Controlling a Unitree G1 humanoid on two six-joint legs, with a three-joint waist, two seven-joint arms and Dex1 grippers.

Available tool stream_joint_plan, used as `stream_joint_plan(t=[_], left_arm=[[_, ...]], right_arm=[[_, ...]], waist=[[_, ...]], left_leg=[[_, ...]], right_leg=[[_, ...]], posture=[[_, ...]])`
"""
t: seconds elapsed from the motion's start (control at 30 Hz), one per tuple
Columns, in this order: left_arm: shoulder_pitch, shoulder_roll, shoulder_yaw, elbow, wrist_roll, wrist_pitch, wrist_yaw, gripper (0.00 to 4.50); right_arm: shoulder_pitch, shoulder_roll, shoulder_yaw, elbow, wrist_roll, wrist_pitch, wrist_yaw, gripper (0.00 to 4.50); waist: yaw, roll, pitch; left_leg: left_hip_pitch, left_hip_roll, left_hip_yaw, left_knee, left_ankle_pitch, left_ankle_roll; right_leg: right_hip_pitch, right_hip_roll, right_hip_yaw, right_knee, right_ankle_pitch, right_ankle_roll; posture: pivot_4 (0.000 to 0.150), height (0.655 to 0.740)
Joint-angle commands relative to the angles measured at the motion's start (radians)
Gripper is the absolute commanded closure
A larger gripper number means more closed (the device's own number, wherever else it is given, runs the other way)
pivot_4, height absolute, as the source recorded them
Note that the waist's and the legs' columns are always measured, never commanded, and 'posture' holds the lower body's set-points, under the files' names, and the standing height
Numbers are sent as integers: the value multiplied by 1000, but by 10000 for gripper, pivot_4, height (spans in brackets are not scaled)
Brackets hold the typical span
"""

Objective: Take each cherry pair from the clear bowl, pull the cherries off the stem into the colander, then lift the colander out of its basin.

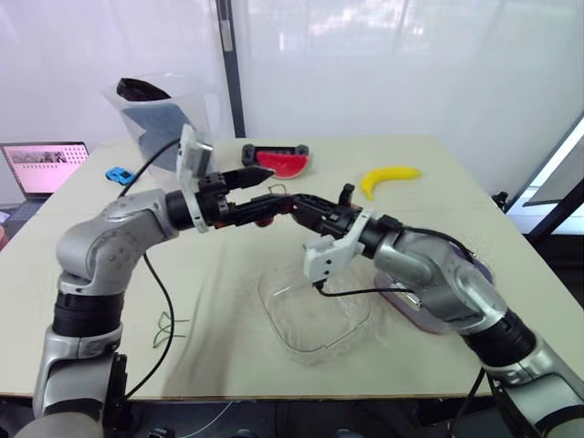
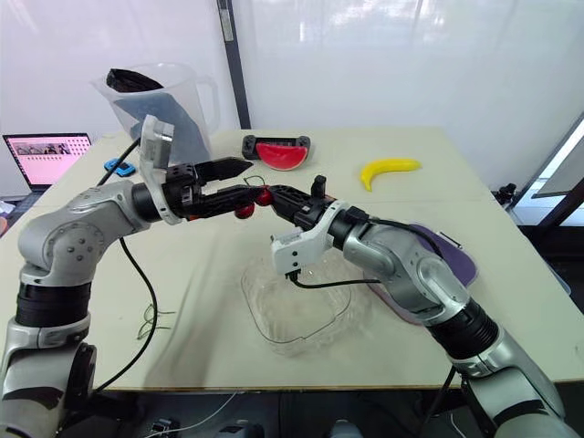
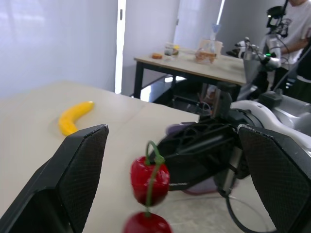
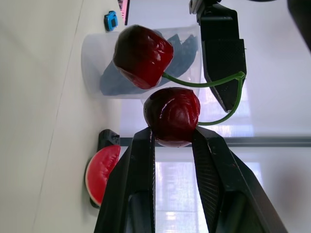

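A cherry pair on a green stem (image 4: 214,83) hangs in the air above the far rim of the clear bowl (image 1: 315,315). My right gripper (image 4: 173,136) is shut on one cherry (image 4: 172,114), and the other cherry (image 4: 143,56) dangles free beside it. My left gripper (image 3: 172,131) is open, its fingers (image 3: 80,170) spread wide around the pair (image 2: 255,201) without touching the fruit. The bowl looks empty. A purple colander in its basin (image 2: 456,260) sits at the right, mostly hidden under my right arm.
A yellow banana (image 1: 388,178) and a watermelon-slice toy (image 1: 283,162) lie at the back of the table. A clear jug (image 1: 155,114), a small blue object (image 1: 117,174) and a laptop (image 1: 41,167) stand at the back left. A person (image 3: 286,29) is at another table.
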Motion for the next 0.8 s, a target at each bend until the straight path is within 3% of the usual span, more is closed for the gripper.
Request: stream_joint_plan(t=[0.03,0.3,0.47,0.8], left_arm=[[-7,-31,32,-19,8,-51,34,0],[60,-176,54,-74,31,-179,144,0],[68,-188,53,-79,30,-190,171,0],[41,-171,39,-47,14,-121,195,0]], right_arm=[[-4,20,-48,-22,2,6,17,33496],[43,137,-114,-52,79,160,64,33496],[115,251,-179,-89,153,270,30,33496],[144,260,-105,-138,55,232,12,33496]], waist=[[0,0,0],[1,0,0],[0,0,0],[0,0,0]], left_leg=[[0,0,0,0,0,0],[0,0,0,0,0,0],[0,0,-1,0,0,0],[1,0,-1,0,0,0]], right_leg=[[0,0,0,0,0,0],[0,0,0,0,0,0],[1,0,0,0,0,0],[1,0,0,0,0,0]], posture=[[1500,7400],[1500,7400],[1500,7400],[1500,7400]])
